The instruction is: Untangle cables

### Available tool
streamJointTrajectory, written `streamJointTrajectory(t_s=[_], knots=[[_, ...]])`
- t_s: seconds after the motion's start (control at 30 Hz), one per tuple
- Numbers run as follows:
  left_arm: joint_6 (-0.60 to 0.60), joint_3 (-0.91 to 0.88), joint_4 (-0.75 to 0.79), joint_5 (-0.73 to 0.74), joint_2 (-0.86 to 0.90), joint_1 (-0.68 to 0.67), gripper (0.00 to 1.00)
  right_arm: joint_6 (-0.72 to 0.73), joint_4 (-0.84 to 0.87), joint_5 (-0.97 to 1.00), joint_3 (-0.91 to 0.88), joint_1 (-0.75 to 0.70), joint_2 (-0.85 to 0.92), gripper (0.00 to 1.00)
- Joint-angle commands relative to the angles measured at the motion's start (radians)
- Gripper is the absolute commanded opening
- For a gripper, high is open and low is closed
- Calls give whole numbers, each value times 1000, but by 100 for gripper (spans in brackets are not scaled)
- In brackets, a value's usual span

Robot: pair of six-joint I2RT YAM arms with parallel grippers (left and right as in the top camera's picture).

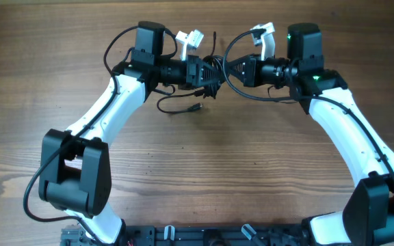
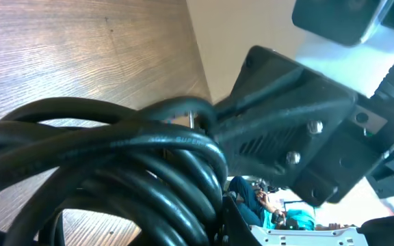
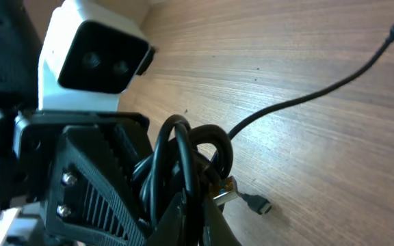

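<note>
Cables (image 1: 214, 80) block gap between left hand (image 1: 204, 71), right hand (image 1: 228, 70).

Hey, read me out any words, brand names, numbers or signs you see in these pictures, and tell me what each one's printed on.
On the cables: a line of pale print runs along one cord's jacket in the left wrist view; too blurred to read with certainty.
Nothing else: no other word, number, brand or sign is readable in any view.
</note>
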Motion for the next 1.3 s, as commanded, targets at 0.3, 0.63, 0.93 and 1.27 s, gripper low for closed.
streamJointTrajectory(t_s=[0.3, 0.63, 0.93, 1.27], knots=[[20, 11, -8, 61, -17, -12, 4, 198, -243, 517, 2, -224, -14, 4], [20, 11, -9, 61, -17, -2, 4, 240, -343, 788, 2, -302, -14, 4], [19, 11, -11, 63, -17, -2, 4, -43, -188, 15, 2, -413, -14, 24], [20, 11, 8, 194, -17, -3, 4, 158, -117, -105, 1, -198, 1, 41]])
